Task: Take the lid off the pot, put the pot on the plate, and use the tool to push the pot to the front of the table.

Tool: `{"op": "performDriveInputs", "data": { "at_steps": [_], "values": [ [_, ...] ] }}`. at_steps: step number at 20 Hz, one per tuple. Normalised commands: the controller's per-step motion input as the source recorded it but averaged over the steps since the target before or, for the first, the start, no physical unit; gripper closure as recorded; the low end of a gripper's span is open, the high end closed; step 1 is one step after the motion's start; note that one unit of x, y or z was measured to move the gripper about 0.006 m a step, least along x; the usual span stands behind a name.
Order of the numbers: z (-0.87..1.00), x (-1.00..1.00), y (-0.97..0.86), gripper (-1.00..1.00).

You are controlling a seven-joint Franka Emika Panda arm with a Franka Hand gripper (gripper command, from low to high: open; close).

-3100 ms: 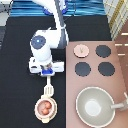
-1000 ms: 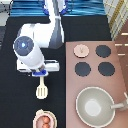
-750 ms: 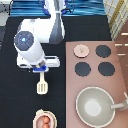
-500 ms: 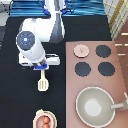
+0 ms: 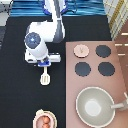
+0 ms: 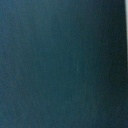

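We see the lid (image 5: 80, 50) off on the stove (image 5: 119, 90) above the grey pan (image 5: 95, 105). The gripper (image 5: 44, 66) holds the cream spatula (image 5: 45, 77) about level; the pot (image 5: 44, 120) sits on the plate (image 5: 36, 117).

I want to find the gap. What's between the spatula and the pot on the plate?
Only bare black table, in the exterior view. The tool sticks out from the pincer; the pot is near the bottom.

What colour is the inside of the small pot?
Reddish-brown inside the small round pinkish-tan pot, clearest in the exterior view; the gripper hovers at the cream-white spatula.
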Motion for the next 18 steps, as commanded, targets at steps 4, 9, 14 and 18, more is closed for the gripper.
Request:
{"op": "performDriveInputs", "data": {
  "at_steps": [4,9,14,18],
  "values": [
    [1.00,-0.46,0.33,-1.00],
    [1.00,-0.44,0.29,-1.00],
    [0.99,-0.33,-0.02,-1.00],
    [1.00,-0.08,-0.23,-1.00]
  ]
}}
